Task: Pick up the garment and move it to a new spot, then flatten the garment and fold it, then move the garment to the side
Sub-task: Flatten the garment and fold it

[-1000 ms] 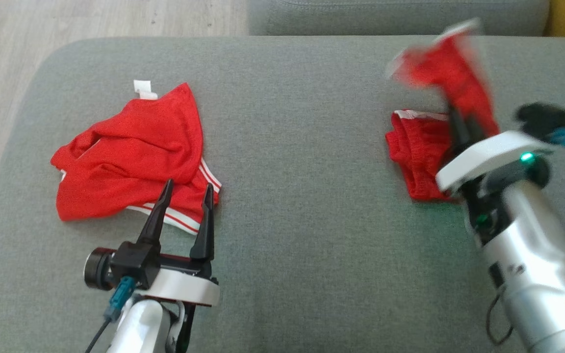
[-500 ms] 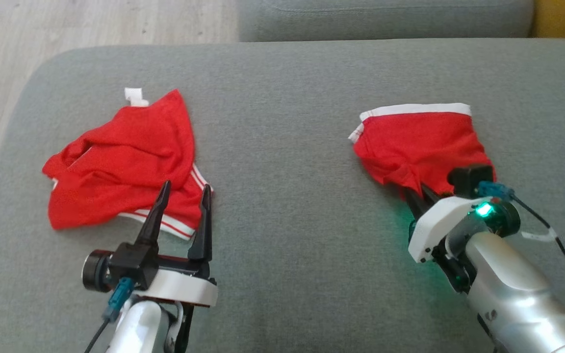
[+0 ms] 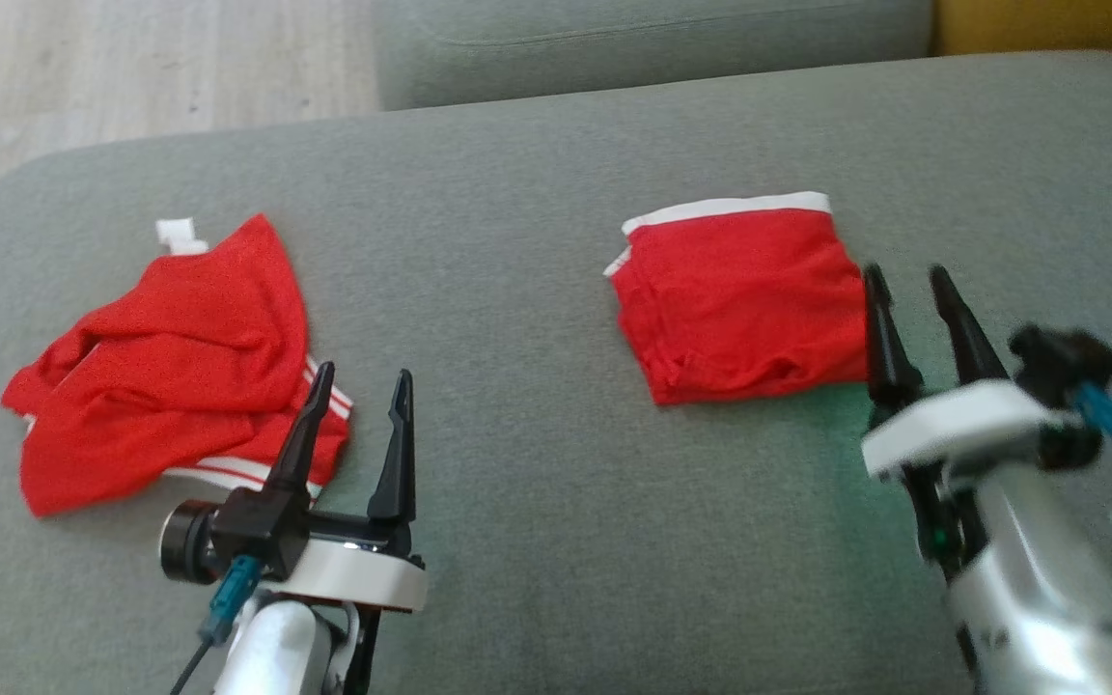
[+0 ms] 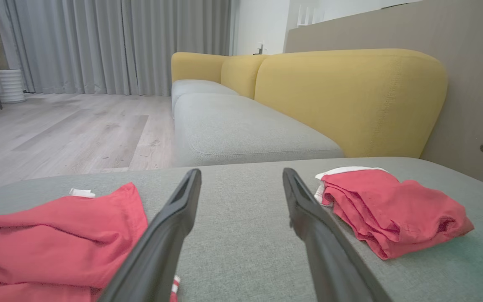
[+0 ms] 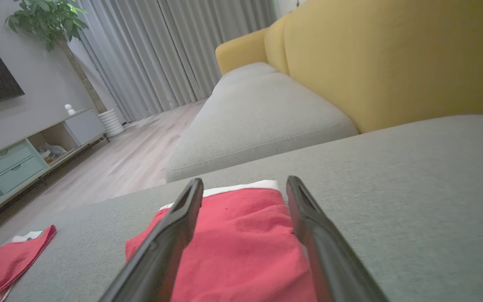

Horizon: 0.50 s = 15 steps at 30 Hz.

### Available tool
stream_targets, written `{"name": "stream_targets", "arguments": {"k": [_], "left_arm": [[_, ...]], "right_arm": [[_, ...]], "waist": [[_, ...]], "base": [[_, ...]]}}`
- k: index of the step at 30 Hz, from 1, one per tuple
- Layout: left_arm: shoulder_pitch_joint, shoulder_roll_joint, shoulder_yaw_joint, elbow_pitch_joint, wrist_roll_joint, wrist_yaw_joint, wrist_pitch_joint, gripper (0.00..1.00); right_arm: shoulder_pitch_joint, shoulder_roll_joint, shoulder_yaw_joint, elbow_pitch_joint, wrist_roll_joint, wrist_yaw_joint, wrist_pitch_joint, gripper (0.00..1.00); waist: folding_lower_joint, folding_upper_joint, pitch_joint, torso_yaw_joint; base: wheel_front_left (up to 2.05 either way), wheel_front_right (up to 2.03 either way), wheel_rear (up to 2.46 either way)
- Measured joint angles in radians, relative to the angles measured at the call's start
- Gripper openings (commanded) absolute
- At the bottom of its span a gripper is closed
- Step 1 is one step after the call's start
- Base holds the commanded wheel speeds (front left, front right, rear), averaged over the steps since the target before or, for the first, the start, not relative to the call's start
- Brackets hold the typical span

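Head view takes in the grey sofa cushion (image 3: 537,541), broad and flat enough to fold on. Toward its left lies a crumpled garment (image 3: 165,376), red, bunched, with white stripes showing. Right of centre the folded garment (image 3: 744,299) sits as a neat red rectangle with a white band along its far edge, seemingly set aside as finished. The right hand (image 3: 903,272) stands wide and empty just beside its right edge. The left hand (image 3: 364,372) gapes wide, empty, over the crumpled one's near corner.
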Motion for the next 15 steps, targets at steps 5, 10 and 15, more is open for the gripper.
{"name": "stream_targets", "arguments": {"k": [5, 10, 15], "left_arm": [[0.000, 0.000, -0.008, 0.000, -0.001, 0.002, 0.000, 1.00], [-0.001, 0.000, -0.019, 0.000, -0.001, 0.002, 0.000, 1.00], [-0.009, 0.000, -0.044, 0.000, -0.009, 0.000, 0.000, 1.00]], "right_arm": [[0.186, 0.061, -0.105, -0.162, -0.128, 0.000, -0.003, 1.00], [0.236, 0.076, -0.135, -0.224, -0.161, 0.000, -0.003, 1.00], [0.187, 0.077, -0.136, -0.238, -0.166, 0.000, 0.005, 0.00]], "waist": [[-0.0001, 0.0000, 0.004, -0.028], [0.0000, 0.0000, 0.024, -0.028], [0.0000, 0.0000, 0.063, -0.007]], "base": [[0.00, 0.00, 0.00], [0.00, 0.00, 0.00], [0.00, 0.00, 0.00]]}}
